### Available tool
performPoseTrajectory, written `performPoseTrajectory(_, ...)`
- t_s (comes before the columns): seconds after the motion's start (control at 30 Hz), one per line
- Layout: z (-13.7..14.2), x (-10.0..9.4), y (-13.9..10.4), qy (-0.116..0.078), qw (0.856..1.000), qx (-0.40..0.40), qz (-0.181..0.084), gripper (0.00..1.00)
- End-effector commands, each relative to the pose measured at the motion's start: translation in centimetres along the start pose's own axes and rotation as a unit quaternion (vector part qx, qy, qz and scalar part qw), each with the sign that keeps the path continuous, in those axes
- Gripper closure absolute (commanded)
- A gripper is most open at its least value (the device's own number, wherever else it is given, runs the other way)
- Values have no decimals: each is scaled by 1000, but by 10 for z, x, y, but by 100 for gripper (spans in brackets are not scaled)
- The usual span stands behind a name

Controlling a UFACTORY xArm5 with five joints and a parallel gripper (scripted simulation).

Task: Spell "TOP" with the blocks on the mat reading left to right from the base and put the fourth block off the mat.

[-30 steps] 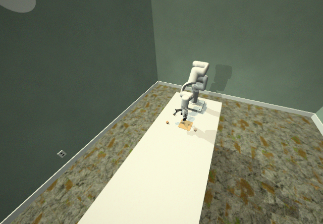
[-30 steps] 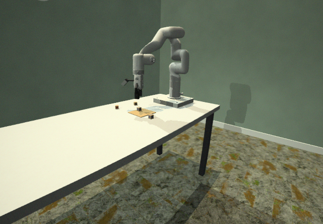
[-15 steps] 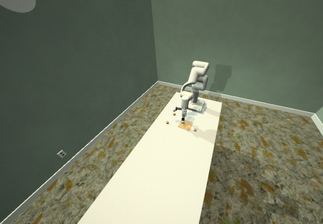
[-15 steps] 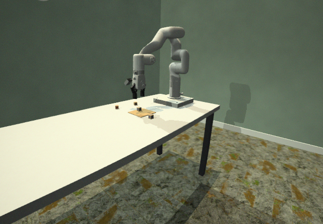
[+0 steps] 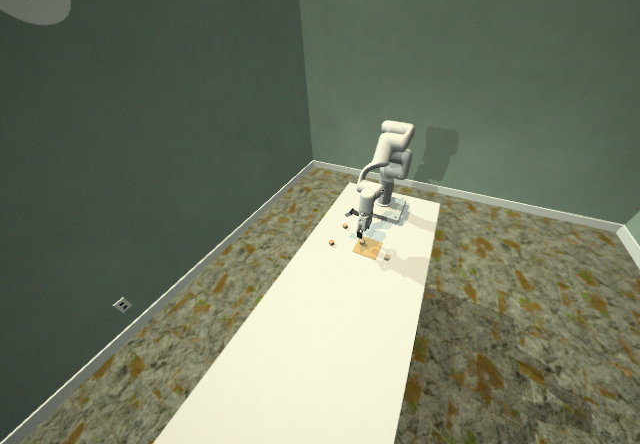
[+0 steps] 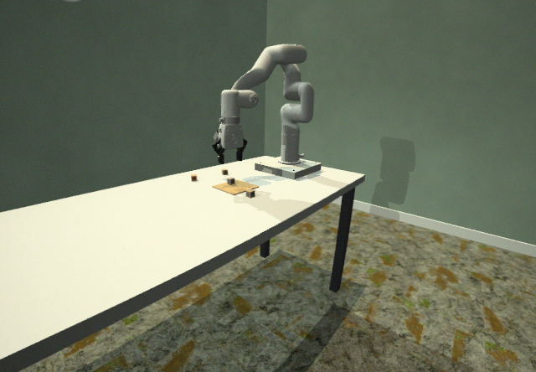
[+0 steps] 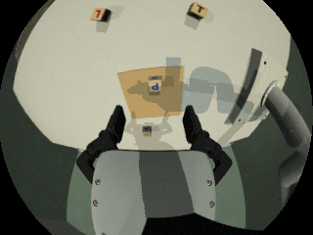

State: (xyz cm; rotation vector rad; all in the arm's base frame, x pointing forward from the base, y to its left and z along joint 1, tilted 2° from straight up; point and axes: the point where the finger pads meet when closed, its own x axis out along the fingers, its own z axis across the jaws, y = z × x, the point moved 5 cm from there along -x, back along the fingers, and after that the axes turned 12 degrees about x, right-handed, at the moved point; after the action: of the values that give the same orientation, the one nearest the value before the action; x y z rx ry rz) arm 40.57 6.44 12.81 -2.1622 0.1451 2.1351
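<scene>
The orange mat (image 5: 373,253) (image 6: 234,191) (image 7: 171,109) lies flat on the table. The P block (image 5: 362,241) (image 6: 230,181) (image 7: 155,86) sits on it, blue letter up. The T block (image 5: 345,225) (image 6: 224,172) (image 7: 198,10) stands off the mat, on the table. A block with a red letter (image 5: 331,242) (image 6: 193,178) (image 7: 100,15), like an L turned over, is farther out. A fourth block (image 5: 386,257) (image 6: 249,193) (image 7: 147,130) stands just off the mat's opposite side; its letter is unreadable. My gripper (image 5: 360,234) (image 6: 230,158) (image 7: 154,112) is open and empty, high above the mat area.
The robot's base plate (image 5: 397,213) (image 6: 296,172) (image 7: 269,73) stands at the table's end behind the mat. The white table (image 5: 320,336) (image 6: 130,229) extends far away from the base. Arm shadows fall across the mat and the fourth block.
</scene>
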Motion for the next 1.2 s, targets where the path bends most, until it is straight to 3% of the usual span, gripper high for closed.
performPoseTrajectory(0.0, -1, -1, 0, 2, 998, 56, -1, 0)
performPoseTrajectory(0.6, 1, 0, 1, 2, 964, 267, -1, 0)
performPoseTrajectory(0.63, 2, 0, 1, 1, 953, 302, -1, 0)
performPoseTrajectory(0.87, 3, 1, 2, 1, 924, 383, -1, 0)
performPoseTrajectory(1.1, 3, 1, 2, 1, 885, 466, -1, 0)
performPoseTrajectory(1.17, 3, 1, 2, 1, 885, 466, -1, 0)
